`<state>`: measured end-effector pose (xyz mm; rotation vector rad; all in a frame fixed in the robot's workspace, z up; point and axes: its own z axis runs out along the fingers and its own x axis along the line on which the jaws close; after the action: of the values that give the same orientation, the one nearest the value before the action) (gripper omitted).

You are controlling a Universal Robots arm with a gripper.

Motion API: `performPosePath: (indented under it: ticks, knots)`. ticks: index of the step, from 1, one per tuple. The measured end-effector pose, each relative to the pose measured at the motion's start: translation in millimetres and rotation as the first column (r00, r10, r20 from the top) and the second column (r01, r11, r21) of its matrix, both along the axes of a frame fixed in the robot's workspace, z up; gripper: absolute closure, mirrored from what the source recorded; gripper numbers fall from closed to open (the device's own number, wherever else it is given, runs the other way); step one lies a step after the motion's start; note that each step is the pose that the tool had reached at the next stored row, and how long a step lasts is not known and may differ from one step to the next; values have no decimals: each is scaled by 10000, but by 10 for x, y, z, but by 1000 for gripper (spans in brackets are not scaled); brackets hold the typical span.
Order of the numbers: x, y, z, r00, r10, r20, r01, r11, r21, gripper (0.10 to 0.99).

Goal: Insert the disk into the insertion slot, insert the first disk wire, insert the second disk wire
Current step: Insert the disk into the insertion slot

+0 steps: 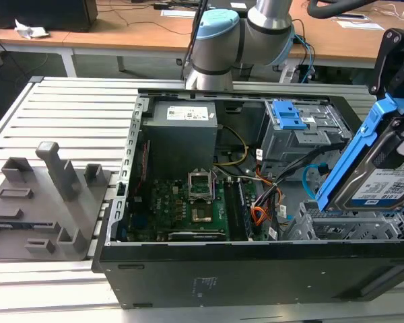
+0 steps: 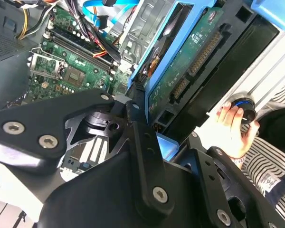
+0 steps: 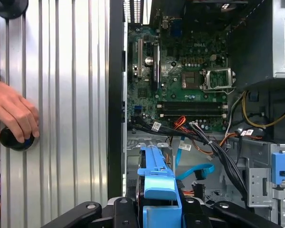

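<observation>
The disk, a silver drive with a white label in a bright blue carrier, hangs tilted over the right end of the open computer case. My gripper is shut on its upper end. Just below its lower edge lies the insertion slot, a silver perforated cage. In the second wrist view the disk shows its green circuit board between my black fingers. The first disk wire, a red, orange and black bundle, lies loose beside the cage. The second disk wire, light blue, loops next to it.
A taller grey bay with a blue latch stands behind the cage. The motherboard and power supply fill the case's left part. A grey fixture sits at the exterior view's left. A person's hand rests on a black knob.
</observation>
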<state>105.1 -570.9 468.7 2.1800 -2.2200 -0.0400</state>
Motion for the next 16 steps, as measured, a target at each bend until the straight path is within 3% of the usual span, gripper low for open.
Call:
performPosePath:
  ticks: [16]
  knots:
    - [0, 0, -180, 10000, 0, -1, 0, 10000, 0, 722]
